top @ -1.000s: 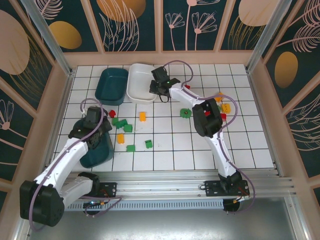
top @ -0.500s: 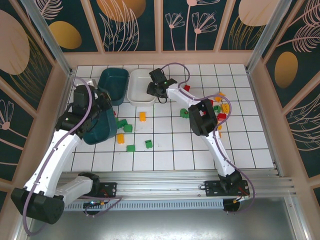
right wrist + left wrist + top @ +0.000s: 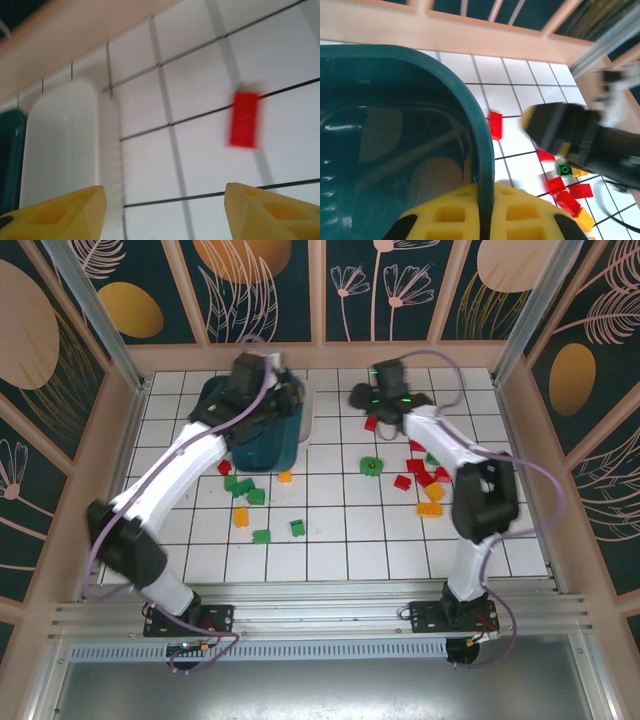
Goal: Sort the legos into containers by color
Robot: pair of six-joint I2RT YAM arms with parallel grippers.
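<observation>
My left gripper [image 3: 279, 404] is shut on the rim of a dark teal container [image 3: 262, 443], held at the back over the tiles. In the left wrist view its yellow fingers [image 3: 520, 220] pinch that rim [image 3: 481, 150]. A second teal container [image 3: 211, 400] sits behind it to the left. The white container [image 3: 306, 402] is mostly hidden behind the held one. My right gripper [image 3: 360, 398] stands open and empty above bare tiles [image 3: 165, 210], between the white container [image 3: 60, 145] and a red lego [image 3: 243, 119]. Legos lie scattered: red [image 3: 371, 423], green [image 3: 372, 466], orange [image 3: 430, 508].
A cluster of red legos [image 3: 420, 466] lies right of centre. Green legos [image 3: 240, 485] and an orange one [image 3: 241, 517] lie left of centre, with more green [image 3: 262, 536] nearer the front. A wooden wall [image 3: 320, 355] borders the back.
My left arm has swung the teal container from the front left to the back, beside the white one. My right gripper has opened and moved right, off the white container.
</observation>
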